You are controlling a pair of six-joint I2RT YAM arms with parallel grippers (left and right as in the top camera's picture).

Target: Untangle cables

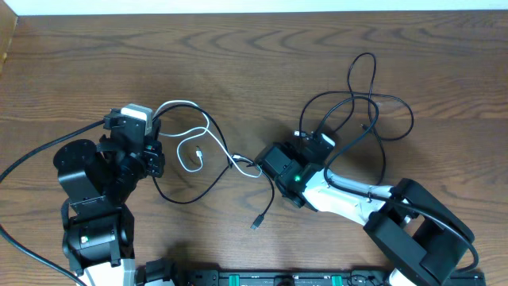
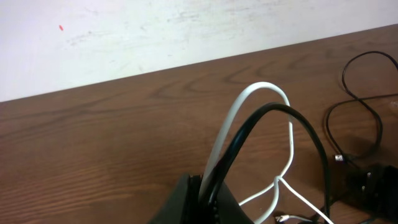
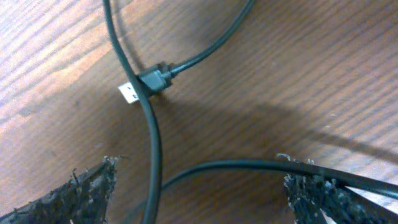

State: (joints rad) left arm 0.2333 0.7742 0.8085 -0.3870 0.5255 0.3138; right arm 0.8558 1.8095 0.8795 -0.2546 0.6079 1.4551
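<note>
the cables are spread over the middle and right of the wooden counter (image 1: 238, 48). a white cable (image 1: 184, 102) is arched up from the left side, carried down to the right and crossed with black strands near the centre; one short end of it is curled back on the counter under the arch. a black cable (image 1: 186, 202) is looped low from the left side toward the same crossing, and a small black plug (image 1: 255, 225) is laid on the wood below the crossing. a second black cable (image 1: 365, 55) is coiled in loose overlapping loops at the upper right.

the left gripper (image 1: 152, 155) is closed tight; in the left wrist view the white cable (image 2: 249, 93) and a black cable (image 2: 273, 107) are seen rising together from between its jaws and bending over toward the counter.

the right gripper (image 3: 199, 199) is held low over the wood just right of the crossing. its jaws are spread wide, the frayed pads (image 3: 81, 193) being seen at either lower corner of the right wrist view, and nothing is gripped. a black strand (image 3: 152, 143) is passed across the gap between them. just beyond, a black connector (image 3: 155, 78) with a white tip (image 3: 129, 93) is laid under another strand.
</note>
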